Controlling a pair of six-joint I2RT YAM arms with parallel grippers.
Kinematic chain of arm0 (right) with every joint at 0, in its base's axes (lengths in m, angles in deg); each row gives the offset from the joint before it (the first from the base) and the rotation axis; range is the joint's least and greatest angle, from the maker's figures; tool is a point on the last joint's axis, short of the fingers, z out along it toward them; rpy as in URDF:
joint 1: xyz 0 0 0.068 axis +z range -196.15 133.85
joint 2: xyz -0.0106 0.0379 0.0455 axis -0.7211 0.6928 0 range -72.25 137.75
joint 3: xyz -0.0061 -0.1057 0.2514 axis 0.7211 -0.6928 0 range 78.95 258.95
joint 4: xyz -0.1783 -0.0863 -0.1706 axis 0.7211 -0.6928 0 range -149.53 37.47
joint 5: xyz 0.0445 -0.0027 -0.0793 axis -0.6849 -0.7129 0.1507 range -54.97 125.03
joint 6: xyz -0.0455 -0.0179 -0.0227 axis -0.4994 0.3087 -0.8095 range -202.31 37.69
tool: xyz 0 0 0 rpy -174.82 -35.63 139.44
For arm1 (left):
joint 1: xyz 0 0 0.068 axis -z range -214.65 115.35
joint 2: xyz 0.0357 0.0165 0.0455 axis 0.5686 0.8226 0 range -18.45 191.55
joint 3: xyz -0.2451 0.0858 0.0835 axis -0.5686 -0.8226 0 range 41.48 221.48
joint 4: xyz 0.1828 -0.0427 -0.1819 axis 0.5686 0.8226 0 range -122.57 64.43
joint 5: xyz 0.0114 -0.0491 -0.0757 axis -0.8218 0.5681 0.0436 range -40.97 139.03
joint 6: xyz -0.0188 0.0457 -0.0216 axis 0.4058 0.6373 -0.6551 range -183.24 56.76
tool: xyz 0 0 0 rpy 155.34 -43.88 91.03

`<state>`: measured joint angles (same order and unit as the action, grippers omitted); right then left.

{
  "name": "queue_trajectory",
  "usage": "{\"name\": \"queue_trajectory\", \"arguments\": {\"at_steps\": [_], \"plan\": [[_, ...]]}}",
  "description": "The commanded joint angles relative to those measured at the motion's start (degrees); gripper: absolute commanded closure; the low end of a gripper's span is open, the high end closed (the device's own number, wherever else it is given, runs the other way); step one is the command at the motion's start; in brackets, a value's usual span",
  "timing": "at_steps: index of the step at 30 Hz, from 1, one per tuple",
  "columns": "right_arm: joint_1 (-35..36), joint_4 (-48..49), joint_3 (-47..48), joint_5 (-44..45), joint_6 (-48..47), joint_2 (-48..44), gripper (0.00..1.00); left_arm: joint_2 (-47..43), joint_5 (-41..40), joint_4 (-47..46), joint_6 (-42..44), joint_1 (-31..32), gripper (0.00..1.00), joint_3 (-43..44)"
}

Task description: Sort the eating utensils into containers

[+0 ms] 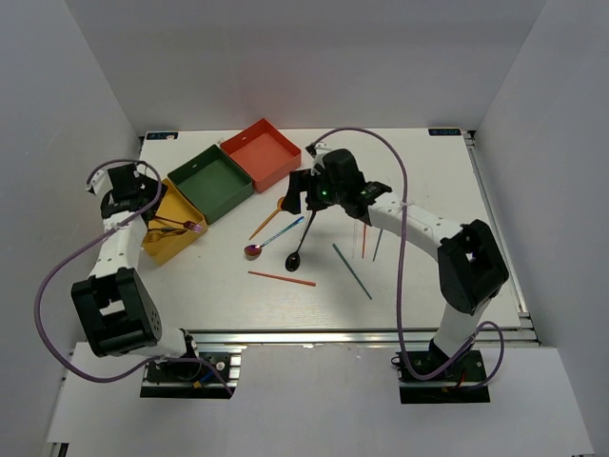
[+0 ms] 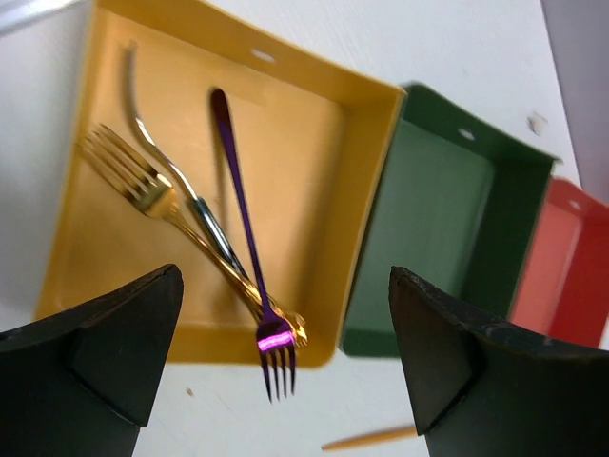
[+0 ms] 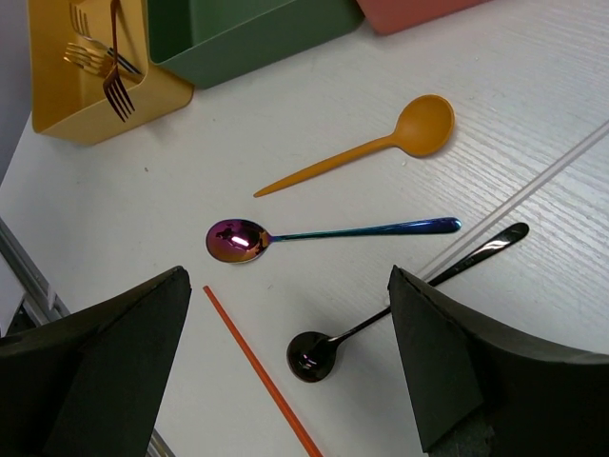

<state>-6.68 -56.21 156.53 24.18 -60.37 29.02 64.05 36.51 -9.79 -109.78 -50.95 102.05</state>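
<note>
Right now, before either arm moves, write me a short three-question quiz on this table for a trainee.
1. True or false: the green box holds no utensils.
2. How many spoons lie loose on the table?
3. The forks lie in: A the yellow box, B the green box, C loose on the table.
Key: 1 true. 2 three: orange spoon, iridescent spoon, black spoon. 3 A.

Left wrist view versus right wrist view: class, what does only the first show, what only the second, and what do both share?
Only left wrist: the open left gripper and most of the floor of the yellow box. Only right wrist: the open right gripper, a rainbow spoon, a black spoon and a red chopstick. Both: yellow box, green box, red box, and a purple fork poking over the yellow rim.
</note>
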Motion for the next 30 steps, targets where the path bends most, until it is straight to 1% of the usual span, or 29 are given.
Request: {"name": "queue_trajectory", "arguments": {"at_steps": [1, 2, 3, 5, 6, 8, 10, 12, 14, 17, 19, 20, 21, 22, 23, 26, 29, 30], "plan": [[1.1, -0.9, 2.5, 1.6, -0.6, 0.7, 0.11, -3.3, 8.3, -0.5, -1.5, 3.9, 0.02, -2.4], [1.1, -0.5, 2.2, 1.7, -0.3, 0.7, 0.11, -3.4, 8.6, -0.9, -2.1, 6.1, 0.02, -3.3], [1.1, -0.2, 2.0, 1.6, -0.2, 0.8, 0.12, -3.2, 3.6, -0.2, -2.1, 11.8, 0.02, -3.0], [1.1, -0.4, 2.0, 1.5, -0.2, 0.9, 0.12, -2.3, -2.1, 1.4, -0.9, 17.9, 0.08, -1.2], [1.1, -0.4, 1.8, 1.3, -0.2, 0.9, 0.12, -0.4, -4.3, 2.4, -0.7, 20.9, 0.13, -0.5], [1.1, -0.8, 1.2, 1.4, -0.5, 0.2, 0.13, 1.4, -7.8, 5.6, 1.4, 23.2, 0.29, 2.1], [1.1, -1.4, 0.3, 2.6, -1.7, -1.0, 0.13, 2.7, -12.2, 9.5, 2.6, 26.9, 0.29, 3.8], [0.9, -1.9, -0.9, 4.7, -2.6, -1.8, 0.13, 2.1, -12.5, 10.3, 1.4, 27.9, 0.27, 3.2], [0.5, -2.1, -1.5, 5.1, -3.1, -2.7, 0.13, -0.1, -11.5, 9.0, -0.8, 28.0, 0.25, 1.4], [0.4, -2.2, -1.6, 4.7, -3.4, -3.0, 0.13, -2.7, -15.2, 9.7, -4.2, 27.5, 0.26, 0.9], [0.4, -2.5, -1.6, 4.6, -3.8, -2.8, 0.13, -4.5, -14.6, 8.6, -7.0, 24.2, 0.30, 0.7], [0.4, -2.8, -1.6, 4.8, -3.9, -2.8, 0.13, -4.6, -11.7, 7.8, -7.6, 22.4, 0.32, 0.7], [0.4, -2.8, -1.7, 4.8, -3.9, -2.7, 0.13, -4.3, -9.8, 6.9, -8.3, 17.9, 0.34, 0.3], [0.4, -2.8, -1.9, 4.8, -4.0, -2.7, 0.13, -2.8, -7.8, 5.8, -10.0, 16.0, 0.36, 0.1], [0.4, -2.7, -1.9, 4.7, -4.1, -2.7, 0.13, -1.6, -4.0, 5.0, -10.5, 12.1, 0.37, 0.2], [0.4, -2.9, -2.0, 5.0, -4.4, -2.7, 0.13, 3.3, -4.4, 7.0, -12.4, 10.8, 0.42, 3.3], [0.4, -3.0, -1.9, 5.1, -4.6, -2.6, 0.14, 6.1, -4.1, 8.2, -14.7, 9.6, 0.48, 4.1], [0.4, -3.1, -2.0, 5.1, -4.5, -2.6, 0.13, 6.8, -4.7, 9.4, -15.4, 9.0, 0.48, 4.5]]}}
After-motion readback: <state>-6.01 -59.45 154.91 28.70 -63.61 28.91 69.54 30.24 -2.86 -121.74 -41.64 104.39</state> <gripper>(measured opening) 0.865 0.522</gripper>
